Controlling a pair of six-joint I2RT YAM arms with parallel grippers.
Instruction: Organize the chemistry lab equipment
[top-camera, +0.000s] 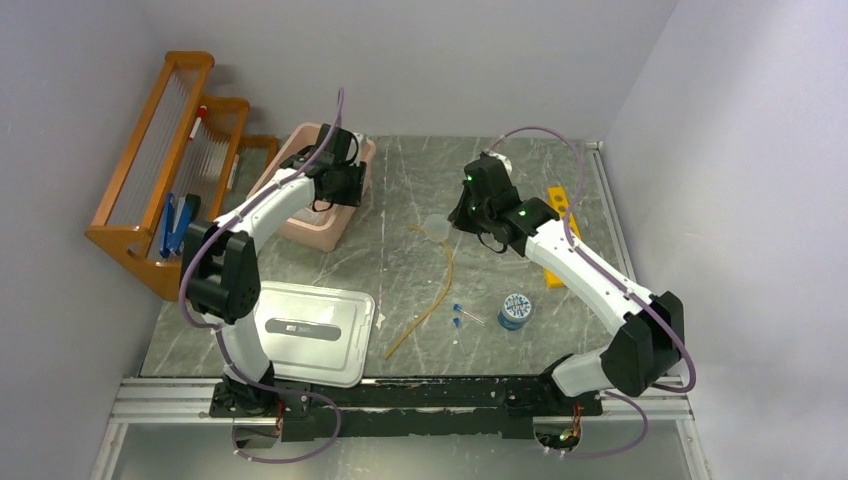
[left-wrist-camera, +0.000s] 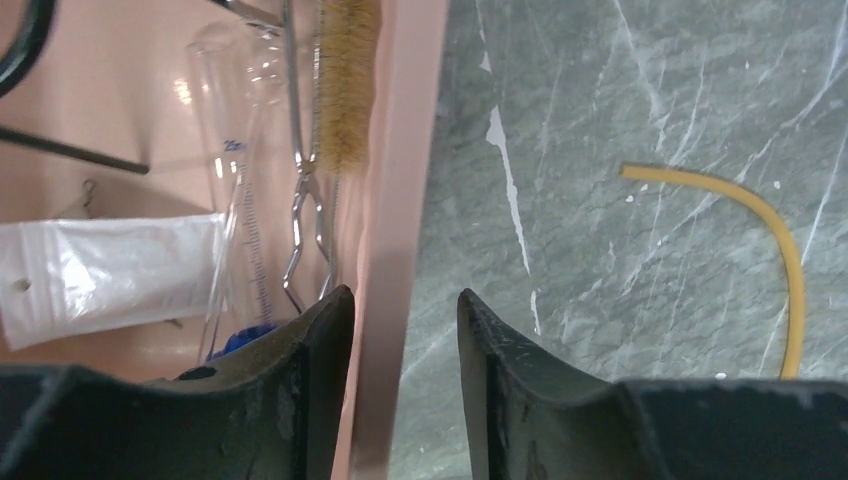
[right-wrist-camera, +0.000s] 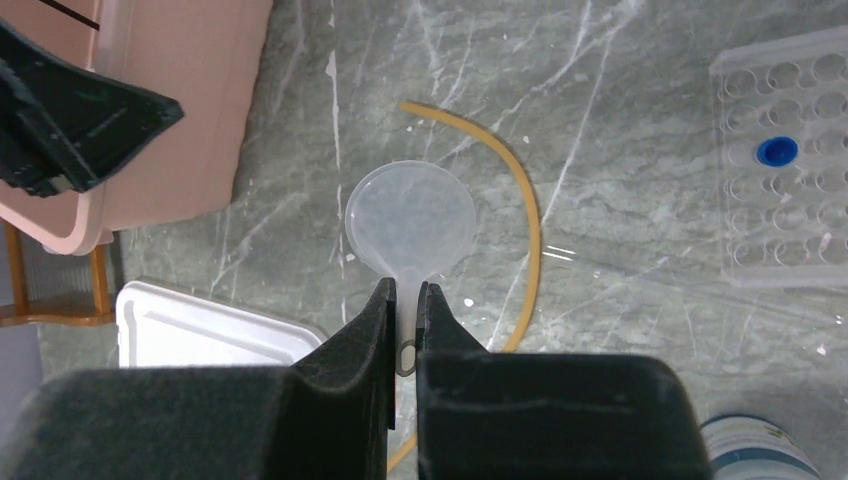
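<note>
Translucent plastic, the funnel (right-wrist-camera: 410, 215) is held over the grey worktop (right-wrist-camera: 620, 90). The jaws of the right gripper (right-wrist-camera: 403, 292) are almost closed, pinching the funnel by its stem. Just beside it curves the long tan rubber tube (right-wrist-camera: 525, 210), lying loose on the stone. Near the tube's nearer stretch lie two tiny blue-capped vials (top-camera: 457, 316) and a round blue-and-white tin (top-camera: 515, 310). The yellow tube rack (top-camera: 556, 198) shows partly behind the right arm.

The left gripper (left-wrist-camera: 405, 300) sits at the pink tub (left-wrist-camera: 395, 150). Its jaws are partway apart and astride the tub's wall, one inside and one outside, with a gap showing on the outer side. In the tub lie a glass graduated tube (left-wrist-camera: 240, 150), a bristle brush (left-wrist-camera: 347, 80), metal tongs (left-wrist-camera: 300, 200) and a white plastic bag (left-wrist-camera: 110, 270).

The white lid (top-camera: 310, 330) rests on the worktop near the left arm's base. The orange wooden rack (top-camera: 150, 170) stands at the far left.
</note>
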